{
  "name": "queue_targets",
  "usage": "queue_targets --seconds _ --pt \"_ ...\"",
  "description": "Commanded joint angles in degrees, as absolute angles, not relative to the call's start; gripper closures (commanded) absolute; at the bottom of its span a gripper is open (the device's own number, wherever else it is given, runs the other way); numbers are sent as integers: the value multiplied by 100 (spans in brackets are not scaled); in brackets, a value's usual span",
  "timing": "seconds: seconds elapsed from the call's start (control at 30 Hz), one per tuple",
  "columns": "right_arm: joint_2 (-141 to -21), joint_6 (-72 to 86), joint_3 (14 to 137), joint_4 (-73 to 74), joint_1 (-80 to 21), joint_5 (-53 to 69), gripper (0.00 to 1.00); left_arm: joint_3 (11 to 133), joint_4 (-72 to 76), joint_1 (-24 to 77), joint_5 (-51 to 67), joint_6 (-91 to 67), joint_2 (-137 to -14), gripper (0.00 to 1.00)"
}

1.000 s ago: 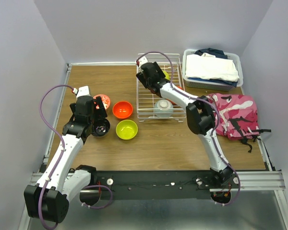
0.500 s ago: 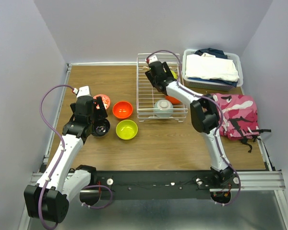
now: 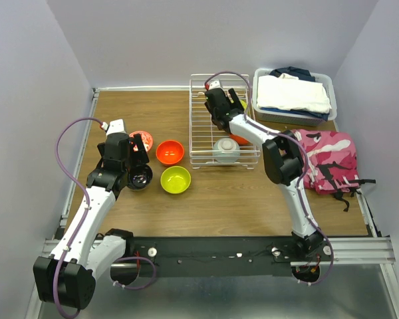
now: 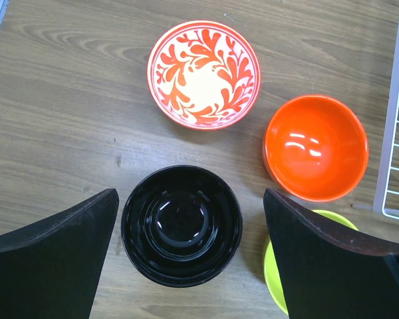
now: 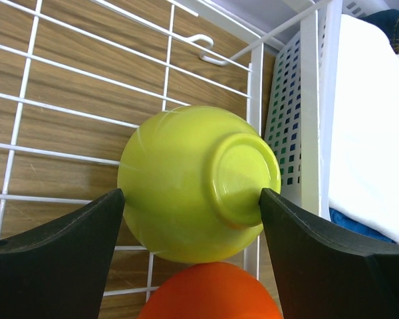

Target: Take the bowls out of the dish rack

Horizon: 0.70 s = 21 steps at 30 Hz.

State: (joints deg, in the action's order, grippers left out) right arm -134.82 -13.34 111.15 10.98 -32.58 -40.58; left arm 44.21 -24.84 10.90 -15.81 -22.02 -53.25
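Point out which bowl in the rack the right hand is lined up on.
The lime-green bowl, base showing, sits between the right hand's fingers; the orange bowl and pale blue bowl lie outside them.

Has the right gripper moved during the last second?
Yes. The right gripper shifted rightward over the dish rack, from its left side toward the grey bin.

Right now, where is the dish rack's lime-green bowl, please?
Right wrist view: the lime-green bowl sits inverted between the right gripper's fingers, in the dish rack's far right corner beside an orange bowl.
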Motion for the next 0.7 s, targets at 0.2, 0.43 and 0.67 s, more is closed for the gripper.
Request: queue_targets --seconds 0.2,0.43,0.67 --pt "-13886 -1354 10881 1020 -3243 -4615 7 4359 -2382 1107 -1477 -2145 -5335 1" --pt "-14009 -1257 11012 1248 -3243 -4421 0 4359 -2382 1107 -1459 -2145 -5353 1" --pt "-14466 -1406 11408 1722 -3243 -4605 0 4359 -2382 1107 -1433 -2153 -5388 1"
